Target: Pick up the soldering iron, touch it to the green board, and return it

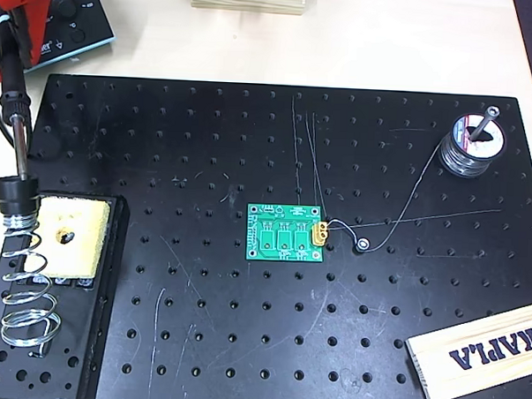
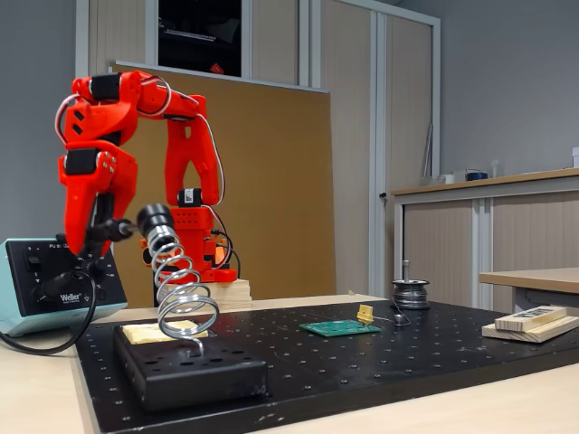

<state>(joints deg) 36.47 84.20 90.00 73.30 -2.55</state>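
Overhead view: my red gripper (image 1: 17, 38) sits at the top left corner, jaws clamped on the long slim black soldering iron (image 1: 18, 122). The iron runs down from my jaws, its metal shaft entering the black collar of the coiled silver wire stand (image 1: 24, 277) just below. The yellow sponge (image 1: 70, 235) lies right of the coil, on the black stand base (image 1: 97, 333). The small square green circuit board (image 1: 285, 233) with its yellow connector lies well apart from my jaws, lower right, flat on the large black perforated plate (image 1: 330, 344). A solder spool (image 1: 473, 142) is far right.

Fixed view: my gripper (image 2: 90, 231) grips the iron's handle (image 2: 113, 228), tip toward the coil's collar (image 2: 156, 217). The green board (image 2: 339, 327) lies well right of and below my jaws.
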